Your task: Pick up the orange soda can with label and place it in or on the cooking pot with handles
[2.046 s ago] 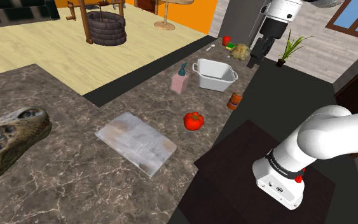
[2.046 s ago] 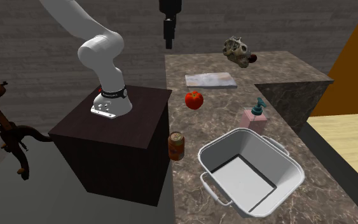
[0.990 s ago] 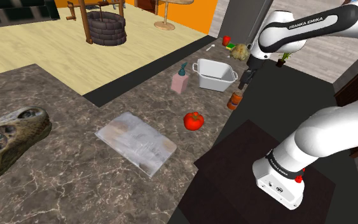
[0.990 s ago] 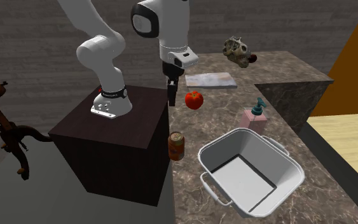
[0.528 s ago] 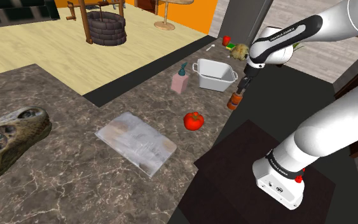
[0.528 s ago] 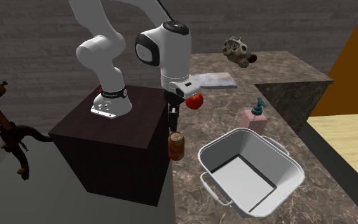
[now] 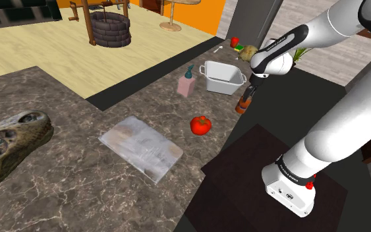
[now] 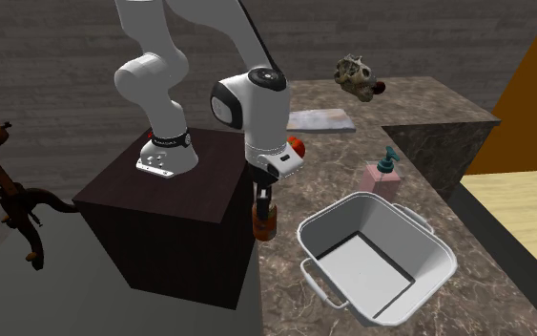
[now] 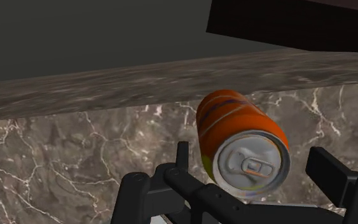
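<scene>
Gripper (image 9: 255, 164) is down over the can (image 9: 238, 137). Fingers (image 9: 329, 170) are apart, one either side, with no contact visible, so it's not held. Can is orange and striped, upright on the tabletop (image 9: 75, 153), close to the edge by the stand (image 7: 263, 165). It's near the pot (image 8: 338, 221) but not touching it.

Step in hand, my read: close on the can. It looks roughly centred between the fingers. I'd go slightly lower so they take the body, not the top rim. Then squeeze gently and lift straight up before swinging over. The edge is close, so a sideways nudge could tip the can off.

Pot is white, open, with two handles and nothing inside. Drop-in should be easy.

Tabletop is dark veined stone. Further along it: tomato (image 7: 201, 124), pink soap bottle (image 7: 186, 84), flat grey sheet (image 7: 141, 146), skull (image 7: 9, 142).

Room beyond: pale wood floor, stone well (image 7: 109, 26), orange wall.
</scene>
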Available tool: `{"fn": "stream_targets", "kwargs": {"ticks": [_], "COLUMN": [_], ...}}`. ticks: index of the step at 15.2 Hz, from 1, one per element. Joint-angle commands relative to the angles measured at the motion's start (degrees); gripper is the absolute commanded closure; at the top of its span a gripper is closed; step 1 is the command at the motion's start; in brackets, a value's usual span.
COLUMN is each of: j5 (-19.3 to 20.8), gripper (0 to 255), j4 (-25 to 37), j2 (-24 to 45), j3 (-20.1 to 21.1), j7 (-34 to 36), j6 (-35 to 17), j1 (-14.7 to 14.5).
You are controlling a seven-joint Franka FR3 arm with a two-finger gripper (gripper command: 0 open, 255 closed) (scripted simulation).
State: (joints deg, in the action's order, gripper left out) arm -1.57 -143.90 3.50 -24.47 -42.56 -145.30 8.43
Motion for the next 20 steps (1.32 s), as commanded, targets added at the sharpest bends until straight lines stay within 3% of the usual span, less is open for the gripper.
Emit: {"fn": "stream_targets", "kwargs": {"ticks": [1,3,11,12,20], "j5": [-1.22,-2.98,-2.96,-2.96,-2.95], "gripper": [0,0,0,255,255], "j4": [-0.15,-0.32,-0.33,-0.33,-0.32], "j2": [1.56,3.67,3.66,3.66,3.65], "j3": [0.21,0.63,0.67,0.67,0.67], "j7": [-0.86,-2.12,-2.11,-2.11,-2.1], "j6": [-1.6,-3.67,-3.66,-3.66,-3.65], "j1": [0.05,0.22,0.27,0.27,0.26]}}
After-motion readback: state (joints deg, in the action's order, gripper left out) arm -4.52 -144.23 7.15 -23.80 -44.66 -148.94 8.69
